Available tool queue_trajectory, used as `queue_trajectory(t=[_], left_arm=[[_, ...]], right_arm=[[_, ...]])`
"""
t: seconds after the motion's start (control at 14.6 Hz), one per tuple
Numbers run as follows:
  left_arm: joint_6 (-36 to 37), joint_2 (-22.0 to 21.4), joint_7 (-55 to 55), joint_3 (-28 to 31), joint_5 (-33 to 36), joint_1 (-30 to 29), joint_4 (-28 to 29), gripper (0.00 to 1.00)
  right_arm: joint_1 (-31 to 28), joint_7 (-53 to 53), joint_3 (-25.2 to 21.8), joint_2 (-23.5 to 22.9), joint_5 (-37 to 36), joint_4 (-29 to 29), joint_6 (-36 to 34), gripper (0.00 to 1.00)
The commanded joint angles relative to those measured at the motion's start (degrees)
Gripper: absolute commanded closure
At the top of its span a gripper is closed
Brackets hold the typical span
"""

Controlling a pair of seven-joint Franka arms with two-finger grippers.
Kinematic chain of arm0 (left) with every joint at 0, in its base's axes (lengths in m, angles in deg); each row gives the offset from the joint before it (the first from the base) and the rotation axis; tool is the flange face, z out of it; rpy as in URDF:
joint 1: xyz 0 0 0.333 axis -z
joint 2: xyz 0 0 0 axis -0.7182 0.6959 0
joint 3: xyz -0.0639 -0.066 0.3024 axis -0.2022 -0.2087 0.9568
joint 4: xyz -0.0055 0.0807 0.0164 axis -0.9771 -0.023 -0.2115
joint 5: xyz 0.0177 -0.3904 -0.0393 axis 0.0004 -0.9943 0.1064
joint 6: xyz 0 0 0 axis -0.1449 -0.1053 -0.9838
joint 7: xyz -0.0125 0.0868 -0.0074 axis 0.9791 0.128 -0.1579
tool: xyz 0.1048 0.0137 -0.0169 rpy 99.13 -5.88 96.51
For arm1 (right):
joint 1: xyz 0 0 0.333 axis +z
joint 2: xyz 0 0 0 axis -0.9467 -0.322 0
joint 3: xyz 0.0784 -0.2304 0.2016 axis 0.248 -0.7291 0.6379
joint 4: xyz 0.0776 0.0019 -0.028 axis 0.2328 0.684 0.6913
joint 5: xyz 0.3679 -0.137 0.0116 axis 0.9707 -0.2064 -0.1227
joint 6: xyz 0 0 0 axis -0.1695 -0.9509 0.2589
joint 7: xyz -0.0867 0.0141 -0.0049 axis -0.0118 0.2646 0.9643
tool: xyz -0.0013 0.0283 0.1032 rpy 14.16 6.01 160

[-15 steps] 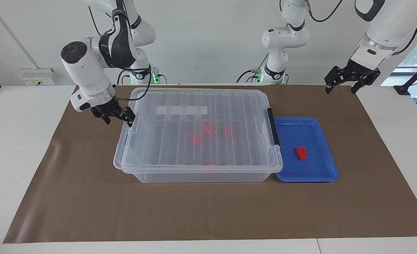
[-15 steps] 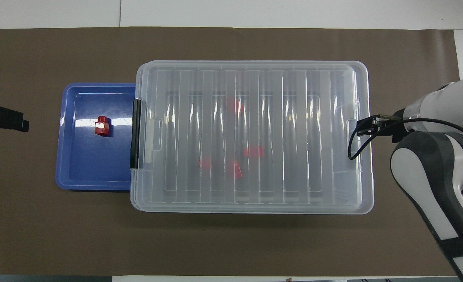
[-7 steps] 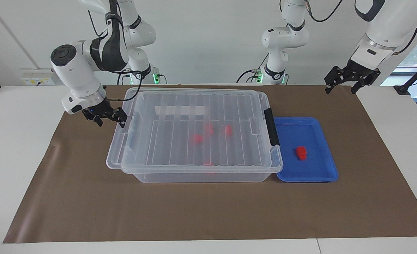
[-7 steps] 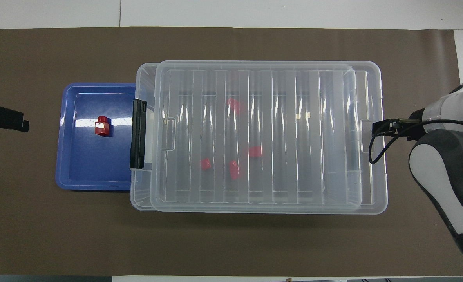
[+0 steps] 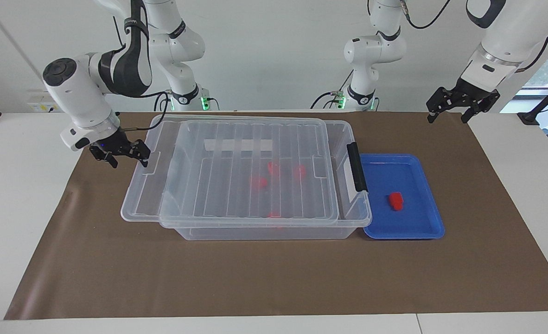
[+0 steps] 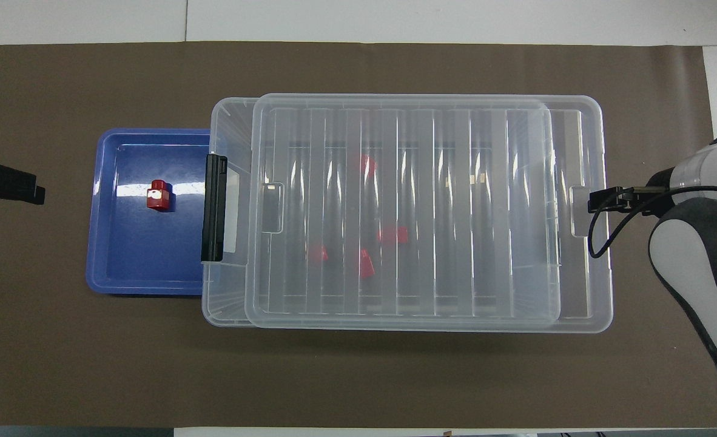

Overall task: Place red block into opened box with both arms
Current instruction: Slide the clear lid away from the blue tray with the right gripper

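Note:
The red block (image 5: 396, 200) (image 6: 158, 195) lies in a blue tray (image 5: 417, 229) (image 6: 122, 273) beside the box's black-handle end. The clear box (image 5: 362, 218) (image 6: 225, 303) holds several more red blocks (image 5: 258, 182) (image 6: 364, 264). Its ribbed lid (image 5: 218, 153) (image 6: 504, 212) lies shifted toward the right arm's end and overhangs the box there, so a strip of the box is uncovered by the black handle (image 5: 356, 167) (image 6: 214, 206). My right gripper (image 5: 129, 162) (image 6: 601, 199) is at the lid's overhanging end, jaws spread, one fingertip against the lid's end tab. My left gripper (image 5: 446, 119) (image 6: 13, 182) waits open above the mat's edge.
A brown mat (image 5: 274, 278) covers the table under the box and tray. My two white arms with green-lit bases (image 5: 362, 93) stand at the robots' edge of the table. Bare mat lies on the side of the box away from the robots.
My right gripper has moved toward the right arm's end of the table, dragging the lid with it. The lid went from covering the box to overhanging that end. The left arm stayed still.

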Motion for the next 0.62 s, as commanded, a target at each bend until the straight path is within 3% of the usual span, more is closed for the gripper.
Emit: queue_trajectory(t=[0.0, 0.55], left_arm=[[0.26, -1.57, 0.61, -0.37, 0.95, -0.64, 1.62, 0.00], [0.26, -1.57, 0.61, -0.37, 0.95, -0.63, 1.62, 0.00]], right_arm=[[-1.98, -5.00, -1.02, 0.73, -0.83, 0.61, 1.13, 0.00], [-2.08, -13.98, -7.18, 0.56, -0.92, -0.18, 1.04, 0.00]])
